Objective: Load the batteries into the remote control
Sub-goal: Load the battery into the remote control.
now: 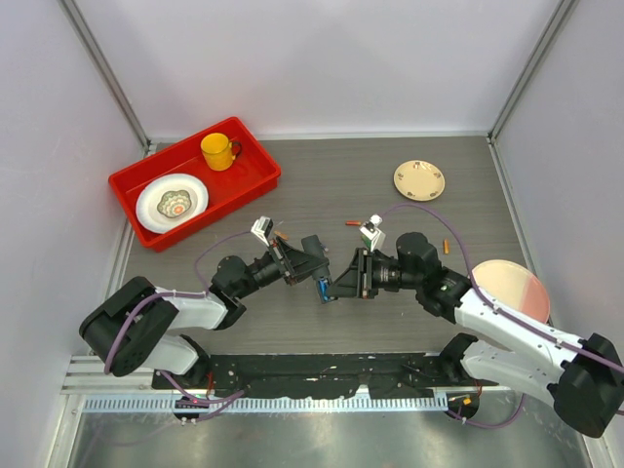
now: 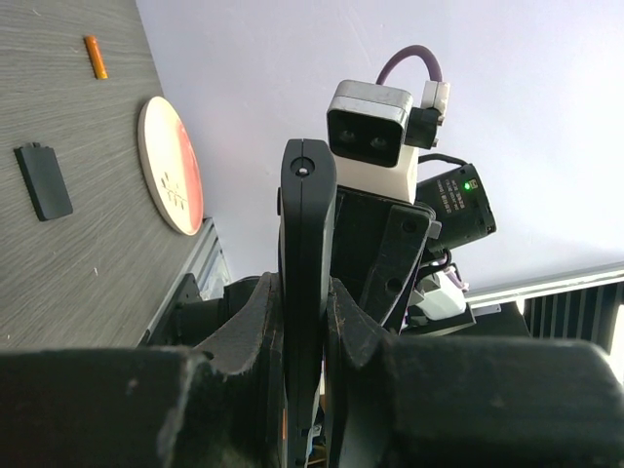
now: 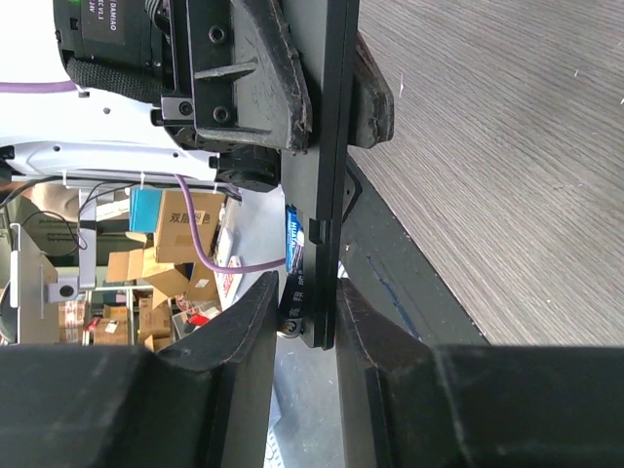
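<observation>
You are partway through seating a cell. The remote control point(image 2: 307, 244) stands edge-on in the centre of both wrist views, clenched around its middle between the fingers of the left gripper point(image 1: 300, 258). The right gripper point(image 1: 341, 278) meets it from the opposite side. In the right wrist view its fingers sit snug on either side of one end of the remote, pinching it together with a blue battery point(image 3: 295, 258) that lies against the left face of the bar, low in the frame. You cannot tell from here whether that battery is fully down in its bay; it looks only partly in. The next move probably calls for a steady squeeze to seat it flat while the left arm holds firm. After that, release and reach for a loose cell, such as the orange battery point(image 2: 95, 57) at the upper left of the left wrist view. The small black cover piece point(image 2: 43, 180) lies on the table just below it, likely to go on last.
</observation>
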`<state>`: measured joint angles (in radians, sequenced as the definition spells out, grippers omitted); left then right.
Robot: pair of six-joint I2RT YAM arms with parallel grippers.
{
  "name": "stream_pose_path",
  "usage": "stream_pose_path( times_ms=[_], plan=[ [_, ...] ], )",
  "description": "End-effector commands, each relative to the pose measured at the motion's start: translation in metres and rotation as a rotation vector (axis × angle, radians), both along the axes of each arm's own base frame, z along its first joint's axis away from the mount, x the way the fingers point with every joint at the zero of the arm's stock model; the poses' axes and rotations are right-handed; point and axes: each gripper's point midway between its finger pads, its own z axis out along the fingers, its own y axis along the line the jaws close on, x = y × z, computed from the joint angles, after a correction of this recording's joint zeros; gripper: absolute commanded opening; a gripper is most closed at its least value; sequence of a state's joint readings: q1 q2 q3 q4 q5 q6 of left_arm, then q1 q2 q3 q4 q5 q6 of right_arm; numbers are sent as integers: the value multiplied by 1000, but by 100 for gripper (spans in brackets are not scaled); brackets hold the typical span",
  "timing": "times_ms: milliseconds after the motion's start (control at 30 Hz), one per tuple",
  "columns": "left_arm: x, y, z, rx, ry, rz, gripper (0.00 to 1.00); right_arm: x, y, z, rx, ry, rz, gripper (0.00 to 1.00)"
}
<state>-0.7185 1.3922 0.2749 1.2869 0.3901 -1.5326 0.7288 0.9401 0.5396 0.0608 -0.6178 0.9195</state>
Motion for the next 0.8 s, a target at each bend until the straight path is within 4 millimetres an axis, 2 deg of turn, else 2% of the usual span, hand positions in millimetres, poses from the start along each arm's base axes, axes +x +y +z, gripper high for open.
stream_pose_path(
  times_ms=[0,333,500,567,600,667,767],
  plan=[
    [-19,6,63,-191,-198,-37,0,11,8,14,56,-62,-14,21],
    [-22,5,61,-188,-195,-42,0,17,12,16,73,-54,-29,17],
    [-23,5,61,-187,-198,-43,0,17,13,17,75,-58,-21,10],
    [-22,5,60,-184,-198,-41,0,14,13,21,89,-60,-7,14],
    [-22,5,59,-182,-197,-39,0,14,13,23,94,-63,-9,22],
    [-22,5,58,-180,-197,-40,0,14,12,24,94,-64,-14,25],
    [-23,5,59,-180,-199,-43,0,16,10,22,73,-69,-26,7]
  ],
)
